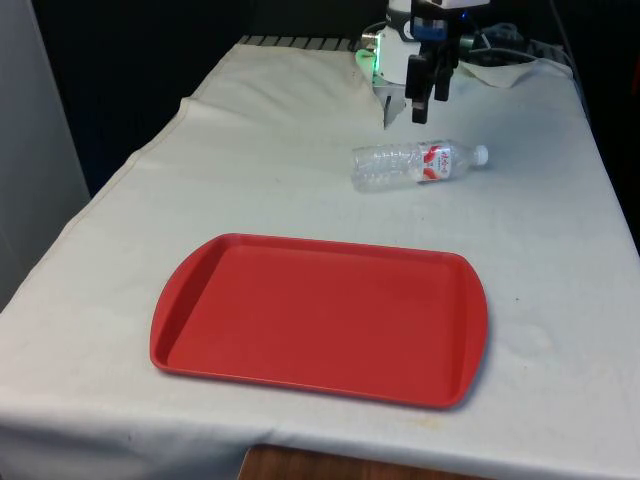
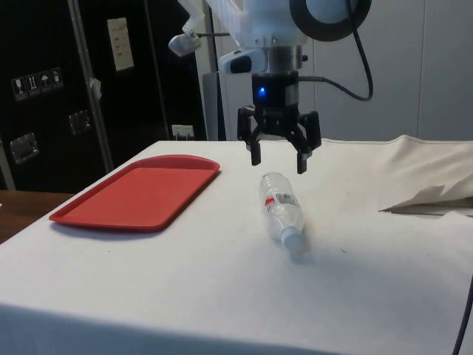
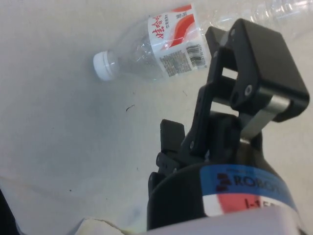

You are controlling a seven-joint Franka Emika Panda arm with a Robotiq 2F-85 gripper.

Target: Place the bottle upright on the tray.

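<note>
A clear plastic bottle (image 1: pixel 415 163) (image 2: pixel 281 207) with a red-and-white label and a white cap lies on its side on the white cloth, its cap towards the front view's right. An empty red tray (image 1: pixel 320 310) (image 2: pixel 140 196) lies flat on the near half of the table, well apart from the bottle. My black gripper (image 1: pixel 430 105) (image 2: pixel 278 161) hangs open in the air right above the bottle, touching nothing. In the wrist view the bottle (image 3: pixel 161 49) lies just past one of the fingers (image 3: pixel 254 58).
The cloth is bunched into folds (image 1: pixel 500 70) (image 2: pixel 429 196) at the table's far end near the robot's base. Bare cloth lies between bottle and tray. The table's near edge (image 1: pixel 300 450) runs just below the tray.
</note>
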